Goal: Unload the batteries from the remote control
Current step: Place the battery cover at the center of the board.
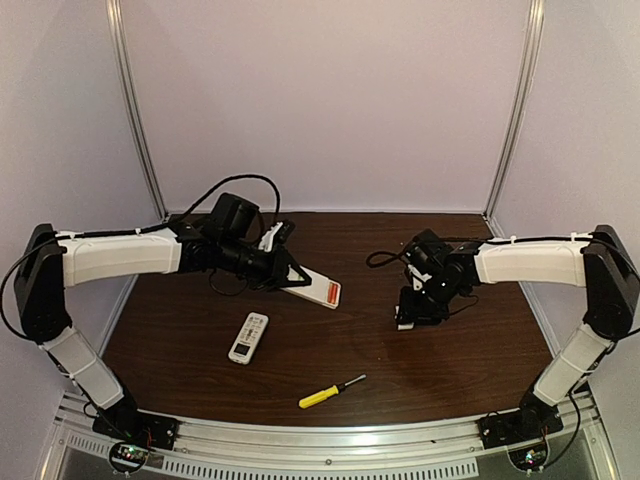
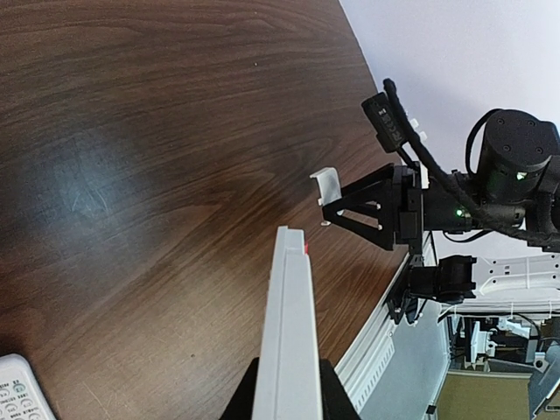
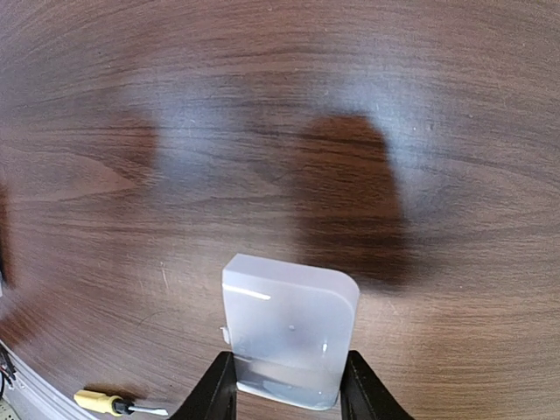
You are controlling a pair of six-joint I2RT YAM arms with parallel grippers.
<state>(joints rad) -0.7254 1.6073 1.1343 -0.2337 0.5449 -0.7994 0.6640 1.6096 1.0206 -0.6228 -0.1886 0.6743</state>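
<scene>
My left gripper (image 2: 289,394) is shut on a long white remote control (image 1: 312,286), held tilted above the table's middle. The remote's free end shows an open compartment with the orange-red batteries (image 1: 331,293) inside. In the left wrist view the remote control (image 2: 289,332) is edge-on, and only a red sliver of the batteries (image 2: 306,248) shows at its tip. My right gripper (image 3: 287,385) is opening around a small white rectangular cover (image 3: 289,332), low over the table at the right. The same cover (image 1: 405,322) shows under the right arm in the top view.
A second white remote (image 1: 248,338), buttons up, lies left of centre near the front. A yellow-handled screwdriver (image 1: 330,392) lies nearer the front edge, and is also visible as the screwdriver (image 3: 109,402) at the right wrist view's lower left. The dark wooden table (image 1: 450,370) ends at a metal rail.
</scene>
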